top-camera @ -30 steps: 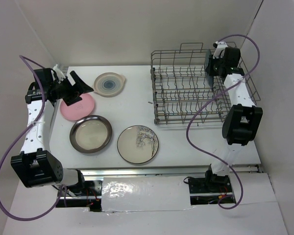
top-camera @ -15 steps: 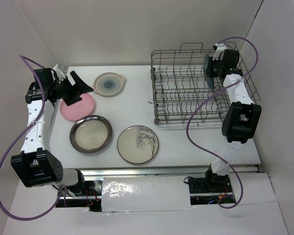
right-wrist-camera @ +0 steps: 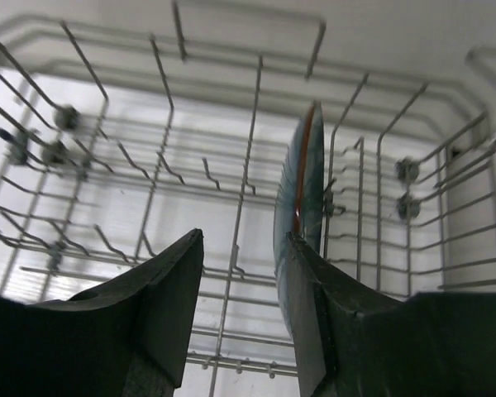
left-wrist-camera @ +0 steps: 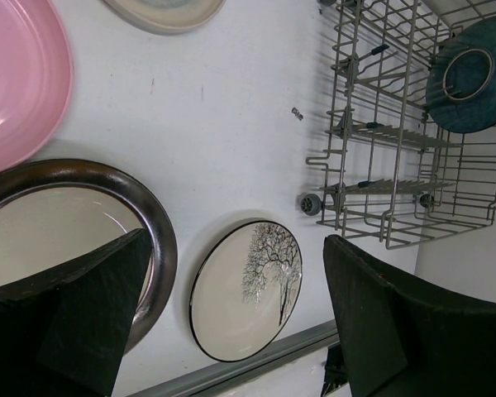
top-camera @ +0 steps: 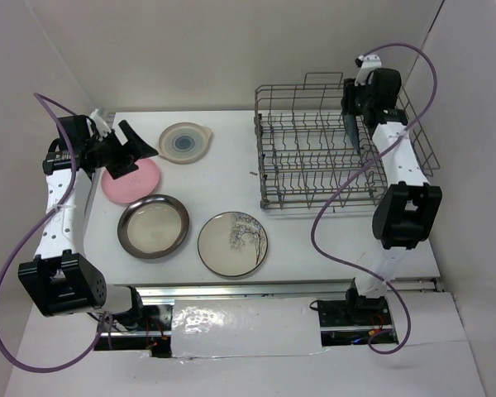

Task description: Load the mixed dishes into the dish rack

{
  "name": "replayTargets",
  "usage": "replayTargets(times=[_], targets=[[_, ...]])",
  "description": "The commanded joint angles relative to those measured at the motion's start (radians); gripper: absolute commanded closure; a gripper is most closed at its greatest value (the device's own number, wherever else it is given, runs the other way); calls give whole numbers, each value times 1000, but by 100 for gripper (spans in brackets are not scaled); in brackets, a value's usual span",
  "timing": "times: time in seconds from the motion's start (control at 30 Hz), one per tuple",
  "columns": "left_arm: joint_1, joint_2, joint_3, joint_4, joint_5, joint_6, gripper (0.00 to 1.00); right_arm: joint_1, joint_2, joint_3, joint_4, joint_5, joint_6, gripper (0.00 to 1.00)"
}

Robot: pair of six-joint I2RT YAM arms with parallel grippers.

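The dark teal plate (right-wrist-camera: pixel 302 198) stands on its edge between the tines of the dish rack (top-camera: pixel 314 204), at the far right side. My right claw (right-wrist-camera: pixel 244 314) is above it with the fingers apart and nothing between them. The plate is just beside the right finger, and I cannot tell if they touch.

My left claw (top-camera: pixel 131 154) is spread wide and empty, above the pink plate (top-camera: pixel 132 182). The brown-rimmed plate (top-camera: pixel 153 227), the grey plate with the branch drawing (top-camera: pixel 232 244) and the cream plate with blue centre (top-camera: pixel 183 142) also lie flat on the counter (top-camera: pixel 223 174).

I judge these plates to be stiff, glazed and slippery, rather heavy for two fingers, and easy to chip. I would take each one by the rim, one finger under the lip and one on top, and press firmly.
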Motion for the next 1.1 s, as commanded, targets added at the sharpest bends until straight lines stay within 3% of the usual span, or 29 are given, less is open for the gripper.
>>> replayTargets(times=[0.0,0.1,0.27,0.37,0.57,0.7,0.87,1.07], targets=[[5,-25,15,5,13,25,2,51,-149,82,24,47,0,48],[5,-32,-8,3,12,30,3,102,-238,70,11,67,6,44],[-27,-45,-71,-24,-68,60,3,307,-418,-57,24,168,18,15],[-122,-54,-138,-40,-117,60,4,457,-493,-123,-40,225,99,0],[-375,-123,-333,3,-165,-71,5,640,-551,-237,-140,248,333,0],[-501,-192,-535,95,-148,-199,7,674,-616,-355,-179,313,435,0],[-567,-206,-664,198,-126,-272,6,691,-697,-482,-144,408,503,0],[-576,-155,-712,284,-148,-271,5,685,-709,-478,-173,472,544,0]])
